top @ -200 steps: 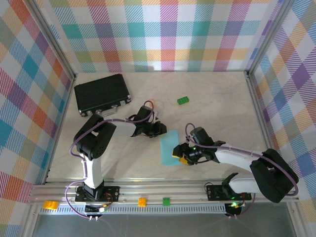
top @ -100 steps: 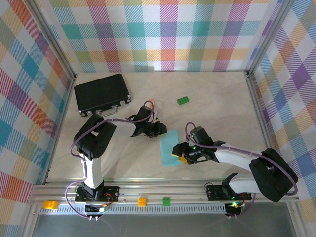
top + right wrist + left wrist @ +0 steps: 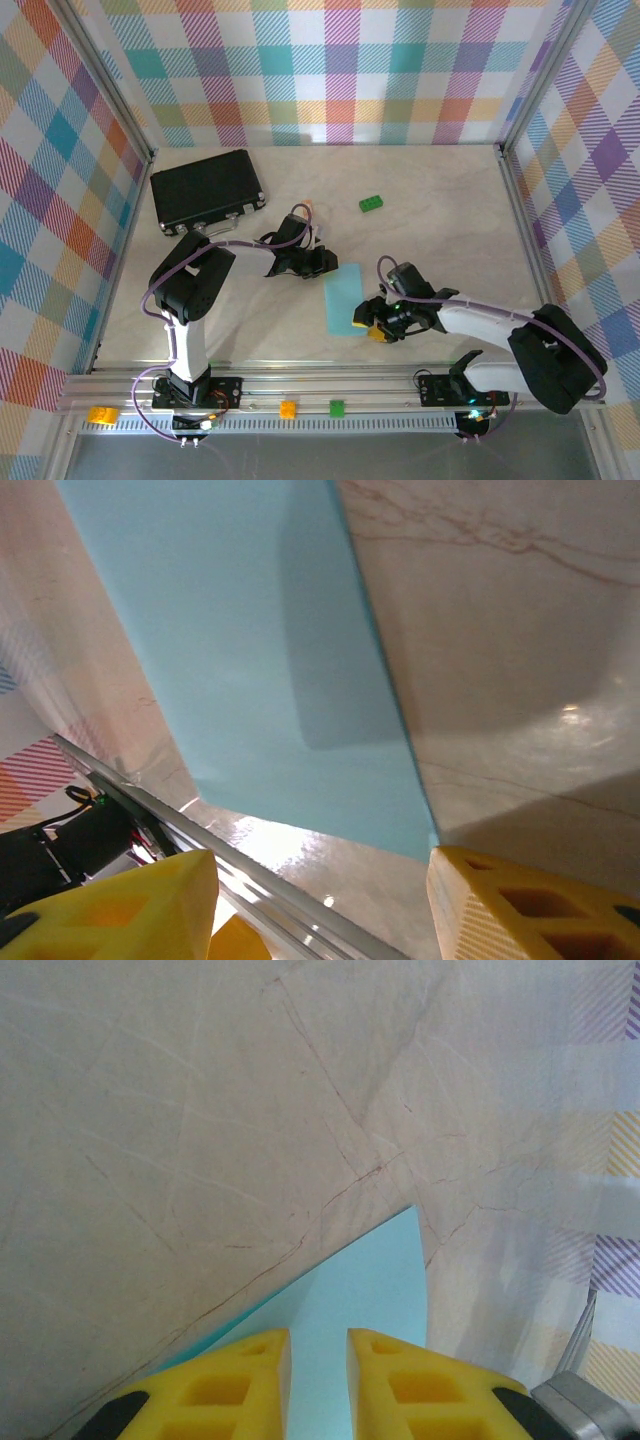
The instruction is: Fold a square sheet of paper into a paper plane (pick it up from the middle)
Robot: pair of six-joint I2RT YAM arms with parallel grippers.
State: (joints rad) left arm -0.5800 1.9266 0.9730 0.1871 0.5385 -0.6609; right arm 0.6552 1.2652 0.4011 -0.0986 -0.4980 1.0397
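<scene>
Judging the square sheet of paper point(image 3: 343, 298) light, limp and slippery: flat under the left gripper point(image 3: 318, 1345), barely parted and empty, its corner between the right gripper point(image 3: 325, 890) jaws, wide and empty; pinch an edge.

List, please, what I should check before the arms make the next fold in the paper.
1. Paper lying flat on the table: ok.
2. Left fingers at the paper's far end, a narrow gap between them: ok.
3. Left fingers actually pinning the paper down: cannot tell.
4. Right fingers open wide at the paper's near corner: ok.
5. Green brick and black case well apart from the paper: ok.
</scene>
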